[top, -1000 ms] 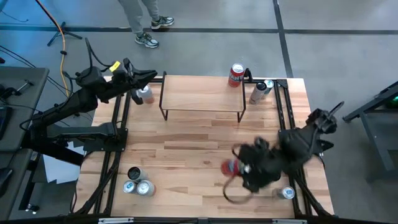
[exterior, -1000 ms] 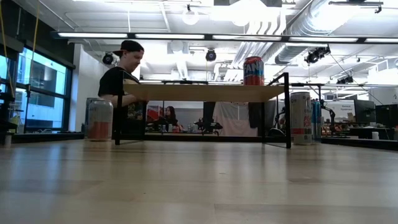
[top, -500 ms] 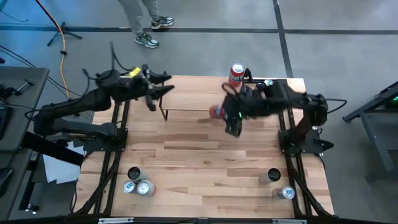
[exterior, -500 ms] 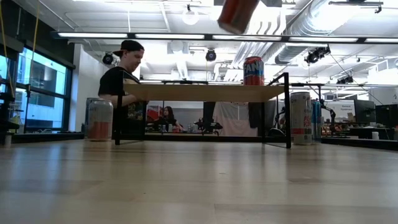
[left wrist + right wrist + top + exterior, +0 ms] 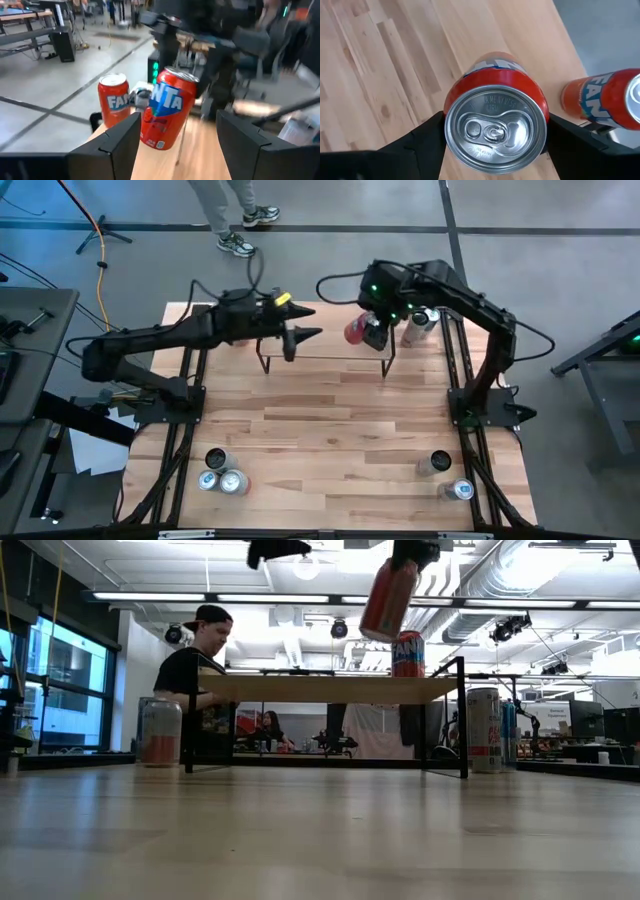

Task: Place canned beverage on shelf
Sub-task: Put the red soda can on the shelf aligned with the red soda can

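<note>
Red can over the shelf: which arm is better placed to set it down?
The right. The right gripper already holds the red can, tilted above the shelf beside a standing can. The left gripper is open, empty.

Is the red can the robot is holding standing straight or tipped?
Tipped. The red can leans in the right gripper, above the shelf.

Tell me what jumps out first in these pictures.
The right gripper holds a red Fanta can tilted in the air above the shelf, near its right end, where a second Fanta can already stands. The left gripper hangs open over the shelf's left part, empty.
</note>
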You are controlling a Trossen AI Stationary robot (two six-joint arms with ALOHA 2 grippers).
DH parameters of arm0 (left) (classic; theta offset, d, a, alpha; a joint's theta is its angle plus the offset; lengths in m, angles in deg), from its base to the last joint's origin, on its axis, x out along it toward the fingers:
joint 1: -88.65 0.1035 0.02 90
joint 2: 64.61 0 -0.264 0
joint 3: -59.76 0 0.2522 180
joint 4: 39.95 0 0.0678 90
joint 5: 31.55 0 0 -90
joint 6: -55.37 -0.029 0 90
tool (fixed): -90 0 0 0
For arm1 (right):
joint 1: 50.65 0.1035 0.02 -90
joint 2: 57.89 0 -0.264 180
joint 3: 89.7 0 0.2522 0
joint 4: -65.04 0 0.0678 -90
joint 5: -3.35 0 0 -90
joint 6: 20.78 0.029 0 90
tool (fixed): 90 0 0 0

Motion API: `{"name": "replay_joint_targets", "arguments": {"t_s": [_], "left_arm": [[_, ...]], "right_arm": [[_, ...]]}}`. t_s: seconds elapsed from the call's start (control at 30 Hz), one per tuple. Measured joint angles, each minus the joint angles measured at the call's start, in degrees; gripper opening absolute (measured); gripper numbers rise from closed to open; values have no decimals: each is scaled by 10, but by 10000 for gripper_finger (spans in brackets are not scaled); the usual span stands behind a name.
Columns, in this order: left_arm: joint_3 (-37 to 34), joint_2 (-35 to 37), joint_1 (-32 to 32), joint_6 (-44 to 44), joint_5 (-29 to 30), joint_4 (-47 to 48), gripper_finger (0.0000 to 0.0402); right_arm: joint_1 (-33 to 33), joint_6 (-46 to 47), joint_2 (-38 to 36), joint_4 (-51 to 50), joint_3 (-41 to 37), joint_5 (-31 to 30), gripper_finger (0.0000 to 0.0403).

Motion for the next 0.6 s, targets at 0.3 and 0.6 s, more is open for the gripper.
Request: {"name": "replay_joint_targets", "arguments": {"t_s": [0.3, 0.6], "left_arm": [[86, -84, 15, -166, 10, 122, 221], [87, -124, 49, -193, 9, 121, 220]], "right_arm": [[-18, 37, 46, 0, 0, 9, 274], [-18, 97, 80, 0, 0, 17, 274]]}}
